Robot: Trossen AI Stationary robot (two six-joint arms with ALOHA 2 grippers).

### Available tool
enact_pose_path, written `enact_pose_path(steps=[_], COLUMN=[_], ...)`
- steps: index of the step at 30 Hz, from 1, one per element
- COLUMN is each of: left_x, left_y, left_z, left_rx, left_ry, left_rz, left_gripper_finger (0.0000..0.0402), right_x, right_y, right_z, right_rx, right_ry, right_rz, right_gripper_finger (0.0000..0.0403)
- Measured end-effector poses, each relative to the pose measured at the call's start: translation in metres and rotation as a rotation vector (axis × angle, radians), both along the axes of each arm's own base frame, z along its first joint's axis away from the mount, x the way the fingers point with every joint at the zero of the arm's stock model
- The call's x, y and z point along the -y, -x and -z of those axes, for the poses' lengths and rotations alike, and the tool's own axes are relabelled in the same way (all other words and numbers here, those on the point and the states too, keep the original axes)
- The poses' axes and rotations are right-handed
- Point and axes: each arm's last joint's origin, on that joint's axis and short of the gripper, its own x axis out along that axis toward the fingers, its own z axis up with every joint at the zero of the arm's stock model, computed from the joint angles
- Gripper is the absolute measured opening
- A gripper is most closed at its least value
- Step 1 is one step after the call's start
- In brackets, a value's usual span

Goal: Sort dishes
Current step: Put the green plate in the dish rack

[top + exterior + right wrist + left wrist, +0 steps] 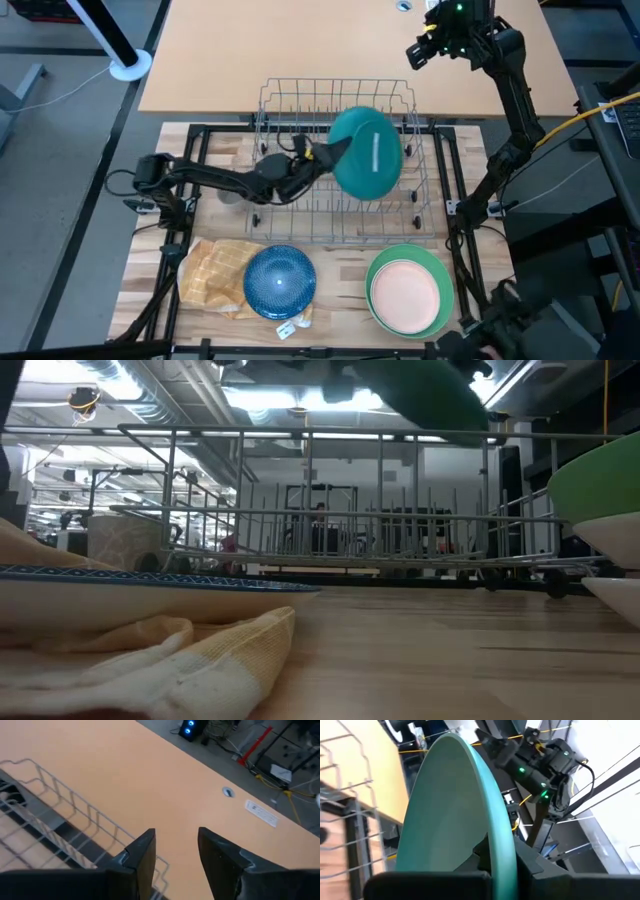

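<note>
The left gripper (318, 152) is pinched tight on the rim of the big teal plate (366, 152). It holds the plate tilted, over the middle of the grey wire rack (290, 100). I think the job now is to stand the plate in a slot of the rack. To do it well, the arm should turn the plate straight up, line its bottom edge with a gap between two wires, and go down slowly. It should let go only when the plate sits by itself and does not tip.

The right gripper (420, 48) waits far back over the tan table, near the rack's far corner, with its fingers apart and nothing in them.

On the wooden board in front, a blue plate (279, 281) lies partly on a yellow checked cloth (215, 270). Beside it, a peach plate (404, 291) sits inside a green bowl (432, 263).

The room behind is big, with bright ceiling lights and metal frames. A person shows far off beyond the rack.
</note>
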Motion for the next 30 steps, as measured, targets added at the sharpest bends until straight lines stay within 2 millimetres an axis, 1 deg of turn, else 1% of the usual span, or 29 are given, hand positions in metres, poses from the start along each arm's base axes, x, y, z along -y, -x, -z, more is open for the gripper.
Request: enact_pose_path(steps=[3,6,8,10,13,17,20,22,25,30], left_x=[0.000,0.002,0.004,0.004,-0.003,-0.029,-0.052,-0.069,-0.093,-0.131], left_y=[-0.015,-0.025,-0.028,-0.029,-0.027,-0.023,-0.022,-0.022,-0.027,-0.041], left_z=[-0.004,-0.002,0.000,0.000,-0.002,-0.003,-0.001,0.001,0.003,0.004], left_rx=[-0.030,-0.115,-0.175,-0.198,-0.202,-0.207,-0.182,-0.149,-0.118,-0.104], left_ry=[-0.015,-0.010,-0.007,-0.006,-0.013,-0.001,0.012,0.005,-0.008,-0.039], left_rz=[-0.006,0.001,0.000,-0.025,-0.128,-0.237,-0.280,-0.277,-0.262,-0.264], left_gripper_finger=[0.0016,0.0016,0.0016,0.0016,0.0016,0.0016,0.0016,0.0017,0.0017,0.0017], right_x=[0.005,0.010,0.013,0.015,0.017,0.018,0.018,0.018,0.018,0.018], right_y=[0.008,0.016,0.022,0.027,0.031,0.032,0.032,0.032,0.031,0.031], right_z=[0.000,0.000,0.000,0.000,0.000,0.000,0.000,0.000,0.000,0.000], right_rx=[-0.016,-0.017,-0.017,-0.016,-0.002,0.018,0.023,0.024,0.028,0.033], right_ry=[0.006,0.005,0.004,0.004,-0.004,-0.014,-0.016,-0.016,-0.017,-0.018], right_rz=[0.024,0.055,0.077,0.093,0.088,0.059,0.049,0.047,0.039,0.032], right_gripper_finger=[0.0152,0.0152,0.0152,0.0152,0.0152,0.0152,0.0152,0.0152,0.0152,0.0152])
